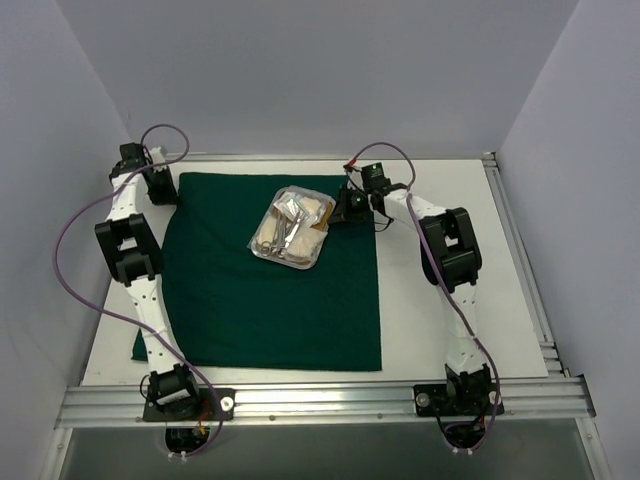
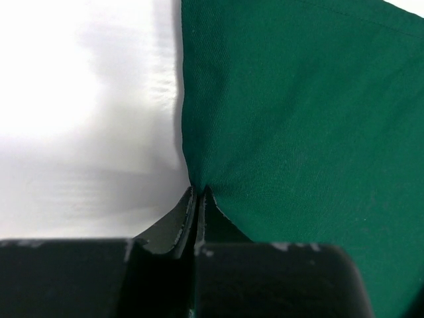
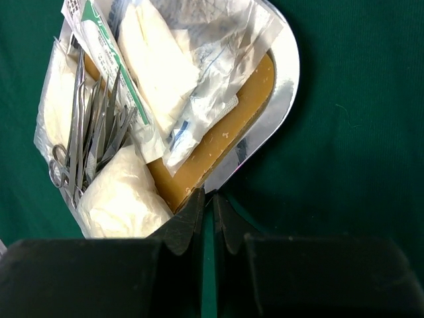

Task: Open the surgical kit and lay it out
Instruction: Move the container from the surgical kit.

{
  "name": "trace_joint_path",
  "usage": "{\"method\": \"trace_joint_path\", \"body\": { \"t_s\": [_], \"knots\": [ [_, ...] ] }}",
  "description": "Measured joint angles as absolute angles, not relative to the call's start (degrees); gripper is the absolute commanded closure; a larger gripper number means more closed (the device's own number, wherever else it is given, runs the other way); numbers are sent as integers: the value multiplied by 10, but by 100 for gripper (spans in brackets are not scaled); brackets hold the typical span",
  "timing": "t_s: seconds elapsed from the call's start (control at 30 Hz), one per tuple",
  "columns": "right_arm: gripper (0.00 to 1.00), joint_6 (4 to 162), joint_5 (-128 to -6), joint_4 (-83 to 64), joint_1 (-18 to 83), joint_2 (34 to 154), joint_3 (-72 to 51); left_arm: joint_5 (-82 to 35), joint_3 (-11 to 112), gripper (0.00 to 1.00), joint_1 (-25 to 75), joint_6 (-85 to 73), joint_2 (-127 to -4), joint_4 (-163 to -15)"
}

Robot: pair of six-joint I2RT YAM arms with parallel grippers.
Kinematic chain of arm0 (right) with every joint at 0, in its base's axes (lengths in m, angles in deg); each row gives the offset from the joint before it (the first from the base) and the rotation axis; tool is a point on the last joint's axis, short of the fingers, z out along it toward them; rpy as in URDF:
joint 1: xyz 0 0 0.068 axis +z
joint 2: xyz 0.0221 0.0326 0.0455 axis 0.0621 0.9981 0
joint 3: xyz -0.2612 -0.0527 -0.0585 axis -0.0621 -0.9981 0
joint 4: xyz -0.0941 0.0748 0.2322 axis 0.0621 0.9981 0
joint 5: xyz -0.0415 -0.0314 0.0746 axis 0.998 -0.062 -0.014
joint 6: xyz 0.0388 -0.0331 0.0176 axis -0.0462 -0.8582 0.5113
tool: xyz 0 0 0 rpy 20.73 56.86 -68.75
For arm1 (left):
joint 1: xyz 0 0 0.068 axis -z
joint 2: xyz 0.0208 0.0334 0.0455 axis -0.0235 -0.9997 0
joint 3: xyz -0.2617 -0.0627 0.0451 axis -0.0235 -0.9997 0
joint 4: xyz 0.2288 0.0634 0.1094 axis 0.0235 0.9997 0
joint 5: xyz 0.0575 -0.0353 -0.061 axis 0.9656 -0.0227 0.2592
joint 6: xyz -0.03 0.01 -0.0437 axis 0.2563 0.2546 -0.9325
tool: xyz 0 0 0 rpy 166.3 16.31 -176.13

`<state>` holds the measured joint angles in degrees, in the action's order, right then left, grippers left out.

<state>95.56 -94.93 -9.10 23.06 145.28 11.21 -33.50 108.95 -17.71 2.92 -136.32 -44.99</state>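
Here, my left end effector [image 2: 199, 192] pinches the far-left edge of the dark green drape [image 2: 298, 132] spread flat on the bench [image 1: 450, 300]. Toward the drape's far side, my right end effector [image 3: 209, 197] narrowly grips the steel tray [image 3: 286, 66], which is piled with clamps [image 3: 73, 152], gauze [image 3: 122, 195] and packets [image 3: 199, 73].

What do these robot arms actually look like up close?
The left arm and right arm are white links with chunky black joint blocks. A purple cable loops along each. The left gripper and right gripper have tapered black fingers. No markings are legible.
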Motion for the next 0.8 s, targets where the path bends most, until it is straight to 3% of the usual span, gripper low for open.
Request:
{"method": "trace_joint_path", "body": {
  "t_s": [0.47,0.6,0.8],
  "knots": [
    [100,910,-953,-28,179,1430,101,-333,1139,98,-154,30,-1389,-433],
    [84,910,-950,-24,174,1429,101,-333,1137,98,-154,31,-1389,-434],
    [76,947,-946,-88,171,1409,42,-334,1130,98,-153,31,-1387,-439]
  ]
}}
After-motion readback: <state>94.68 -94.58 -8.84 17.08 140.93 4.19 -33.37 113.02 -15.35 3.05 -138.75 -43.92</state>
